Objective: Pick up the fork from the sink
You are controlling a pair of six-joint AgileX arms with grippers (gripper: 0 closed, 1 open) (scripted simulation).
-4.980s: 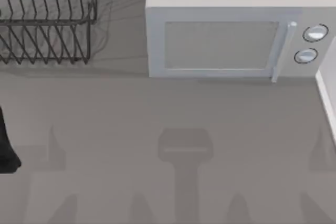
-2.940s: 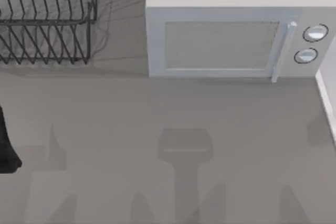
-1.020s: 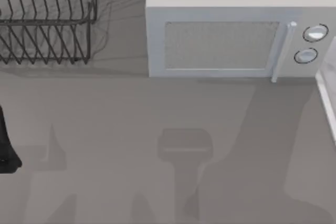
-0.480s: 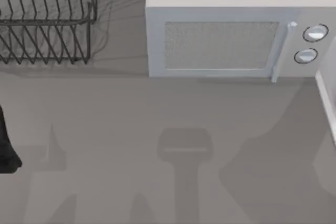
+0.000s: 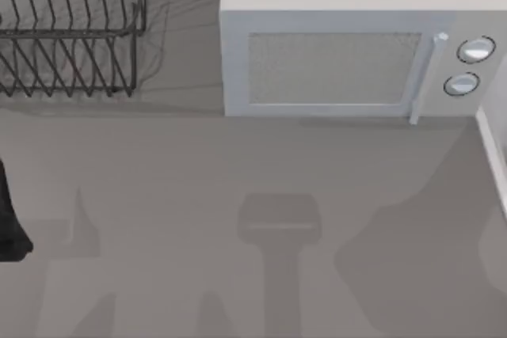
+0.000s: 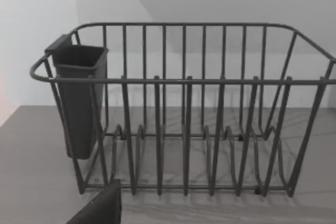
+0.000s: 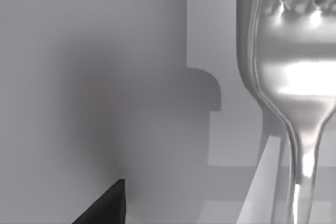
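Observation:
The fork (image 7: 294,77) is shiny silver and looms very close in the right wrist view, tines toward the top of that picture and its narrow handle (image 7: 299,192) running down out of it. A dark corner of my right gripper (image 7: 105,205) shows beside it, apart from the fork. Pale grey walls (image 7: 105,77) lie behind the fork; I cannot tell whether they belong to the sink. My left arm (image 5: 9,223) stays parked at the table's left edge, facing the dish rack.
A dark wire dish rack (image 5: 71,37) with a utensil cup (image 6: 79,98) stands at the back left. A white microwave (image 5: 348,53) stands at the back right. A white edge (image 5: 493,152) borders the table's right side.
The broad shadow on the right part of the table has spread and shifted toward the right edge. The left arm, rack and microwave have not moved.

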